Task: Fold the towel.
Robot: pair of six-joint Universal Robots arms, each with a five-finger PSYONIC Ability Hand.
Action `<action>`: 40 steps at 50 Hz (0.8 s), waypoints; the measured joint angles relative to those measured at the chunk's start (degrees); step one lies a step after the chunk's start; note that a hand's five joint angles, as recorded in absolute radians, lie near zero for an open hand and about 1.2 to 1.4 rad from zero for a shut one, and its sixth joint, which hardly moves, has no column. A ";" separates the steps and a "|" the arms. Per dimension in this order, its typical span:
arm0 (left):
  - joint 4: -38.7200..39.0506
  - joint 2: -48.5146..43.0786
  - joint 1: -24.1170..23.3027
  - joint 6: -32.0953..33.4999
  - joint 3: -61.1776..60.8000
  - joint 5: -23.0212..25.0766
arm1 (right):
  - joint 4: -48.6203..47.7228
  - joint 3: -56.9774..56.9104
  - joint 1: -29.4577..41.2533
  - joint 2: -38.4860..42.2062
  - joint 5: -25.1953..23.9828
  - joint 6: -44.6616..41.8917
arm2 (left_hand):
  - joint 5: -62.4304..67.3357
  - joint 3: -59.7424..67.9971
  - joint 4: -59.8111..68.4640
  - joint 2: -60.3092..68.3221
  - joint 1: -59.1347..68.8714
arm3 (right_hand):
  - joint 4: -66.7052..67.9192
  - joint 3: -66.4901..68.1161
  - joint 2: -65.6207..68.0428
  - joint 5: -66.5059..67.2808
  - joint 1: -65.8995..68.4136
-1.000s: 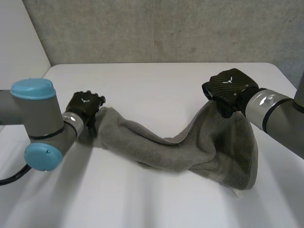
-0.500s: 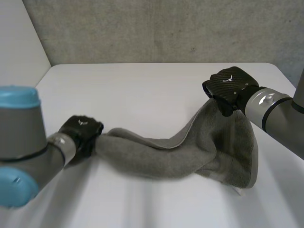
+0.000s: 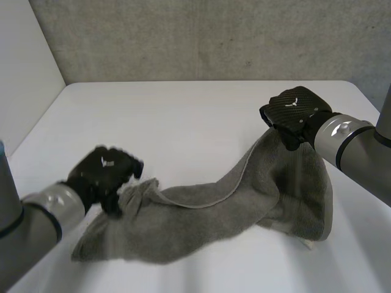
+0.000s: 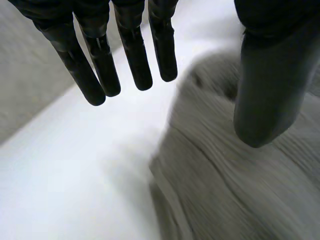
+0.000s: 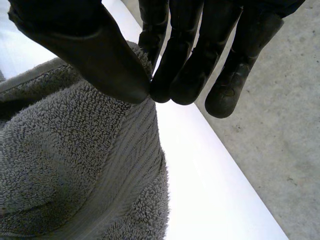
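Towel (image 3: 214,207) crumpled on table (image 3: 183,116); right hand (image 3: 296,113) pinches its edge; left hand (image 3: 104,174) spread, holding nothing.

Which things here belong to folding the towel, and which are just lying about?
Part of the job:
towel, grey and bunched
right hand, fingers pinching the towel's raised end against the thumb
left hand, fingers straight, at the towel's other end

Just surroundings:
table, white
wall, concrete, behind the table
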 measured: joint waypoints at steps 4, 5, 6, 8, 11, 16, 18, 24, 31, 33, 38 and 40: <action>0.66 -3.99 -0.75 -2.53 4.85 -0.43 | 0.01 0.10 0.00 -0.04 0.00 0.02 | 0.59 0.12 0.01 0.21 0.01 | 0.00 0.00 0.00 0.00 0.00; 0.78 -5.54 -1.06 -3.42 6.24 -0.66 | 0.01 0.12 0.00 -0.04 0.00 0.01 | 0.67 0.12 0.01 0.23 0.01 | 0.00 0.00 0.00 0.00 0.00; 0.85 -7.19 -1.41 -4.30 7.62 -0.92 | 0.01 0.15 0.00 -0.05 0.00 0.01 | 0.74 0.12 0.01 0.23 0.01 | 0.00 0.00 0.00 0.00 0.00; 0.94 -10.06 -2.01 -5.60 9.76 -1.53 | 0.02 0.17 0.00 -0.05 0.00 0.00 | 0.84 0.12 0.01 0.24 0.01 | 0.00 0.00 0.00 0.00 0.00; 0.88 -14.95 -3.11 -7.13 13.15 -2.95 | 0.01 0.20 0.00 -0.03 0.00 -0.03 | 0.90 0.12 0.01 0.31 0.05 | 0.00 0.00 0.00 0.00 0.00; 0.57 -20.48 -4.69 -7.93 16.35 -4.83 | 0.01 0.33 0.00 0.06 0.00 -0.06 | 0.91 0.12 0.01 0.31 0.04 | 0.00 0.00 0.00 0.00 0.00; 0.49 -21.31 -5.09 -7.95 16.58 -5.05 | 0.01 0.38 -0.02 0.08 0.00 -0.06 | 0.91 0.12 0.01 0.31 0.04 | 0.00 0.00 0.00 0.00 0.00; 0.39 -22.10 -6.66 -7.86 16.30 -4.97 | 0.01 0.45 -0.08 0.23 0.00 -0.06 | 0.91 0.12 0.01 0.31 0.04 | 0.00 0.00 0.00 0.00 0.00; 0.05 -22.71 -7.96 -7.56 15.89 -4.62 | 0.03 0.51 -0.11 0.55 -0.05 -0.06 | 0.91 0.12 0.00 0.31 0.04 | 0.00 0.00 0.00 0.00 0.00; -0.40 -22.95 -8.19 -7.35 15.68 -4.55 | 0.03 0.51 -0.15 0.62 -0.07 -0.06 | 0.91 0.12 0.01 0.31 0.04 | 0.00 0.00 0.00 0.00 0.00; -1.53 -22.86 -8.30 -6.84 15.04 -4.50 | -0.02 0.44 -0.27 0.63 -0.09 -0.06 | 3.08 2.12 1.67 2.18 1.74 | 0.00 0.00 0.00 0.00 0.00; -1.95 -22.69 -8.29 -6.57 14.73 -4.51 | -0.04 0.38 -0.33 0.61 -0.09 -0.06 | 10.33 9.53 9.05 9.36 8.90 | 0.00 0.00 0.00 0.00 0.00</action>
